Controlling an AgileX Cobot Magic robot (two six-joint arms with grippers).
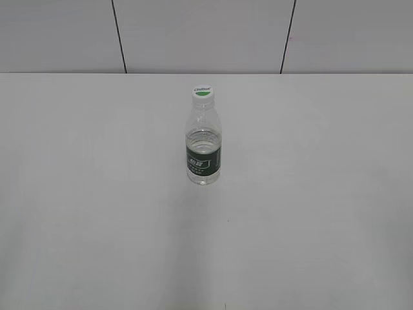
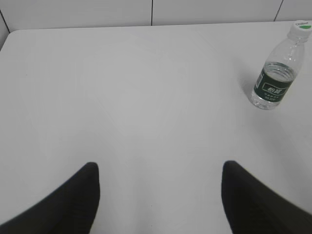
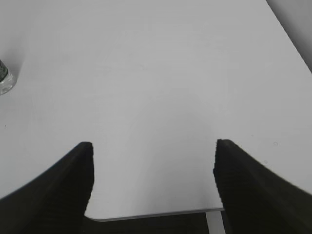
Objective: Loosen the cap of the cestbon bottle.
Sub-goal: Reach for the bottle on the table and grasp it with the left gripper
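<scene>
The cestbon bottle [image 1: 204, 152] stands upright in the middle of the white table, clear with a dark green label band. Its white cap [image 1: 204, 92] with a green mark sits on top. The bottle also shows at the upper right of the left wrist view [image 2: 275, 73], with the cap [image 2: 301, 25] on it, and its base shows at the left edge of the right wrist view [image 3: 4, 80]. My left gripper [image 2: 158, 170] is open and empty, well short of the bottle. My right gripper [image 3: 153, 148] is open and empty over the table's near edge. Neither gripper shows in the exterior view.
The white table [image 1: 97, 194] runs to a pale panelled wall [image 1: 206, 32] at the back. Its near edge [image 3: 146, 214] shows between the right fingers, and its right edge [image 3: 292, 44] is at the upper right of the right wrist view.
</scene>
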